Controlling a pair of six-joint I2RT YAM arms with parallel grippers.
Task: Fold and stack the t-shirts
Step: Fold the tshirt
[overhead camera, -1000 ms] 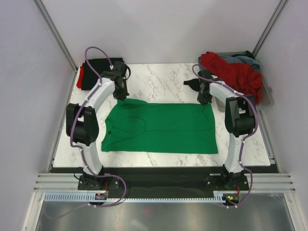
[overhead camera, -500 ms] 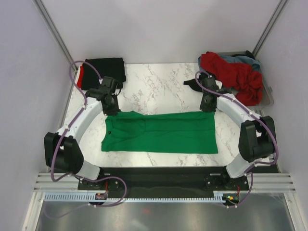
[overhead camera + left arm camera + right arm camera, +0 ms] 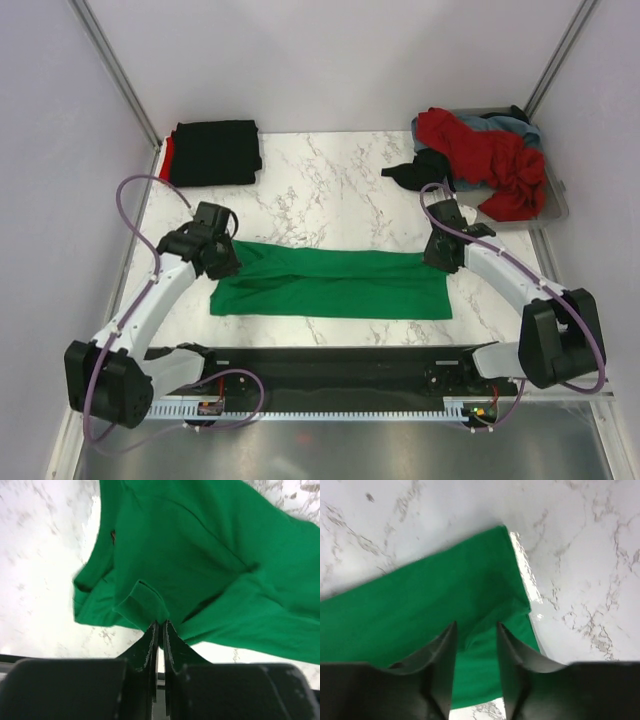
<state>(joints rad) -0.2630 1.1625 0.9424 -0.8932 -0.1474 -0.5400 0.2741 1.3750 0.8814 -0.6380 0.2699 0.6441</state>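
A bright green t-shirt (image 3: 330,285) lies folded lengthwise into a long strip across the near middle of the marble table. My left gripper (image 3: 222,258) is shut on the shirt's edge at the collar end; the left wrist view shows the jaws (image 3: 160,625) pinched on green cloth (image 3: 200,555). My right gripper (image 3: 437,255) is at the strip's far right corner. In the right wrist view its fingers (image 3: 476,630) stand apart over the green cloth (image 3: 420,610), with a small wrinkle between them.
A folded black t-shirt (image 3: 212,152) lies on a red one (image 3: 166,160) at the far left corner. A clear tray (image 3: 555,205) at the far right holds crumpled red (image 3: 485,150) and grey-blue (image 3: 500,124) shirts; a black one (image 3: 418,168) spills onto the table.
Both grippers have moved toward the near edge, carrying the shirt's far edge over and folding it into a narrower strip. The right jaws now stand apart.
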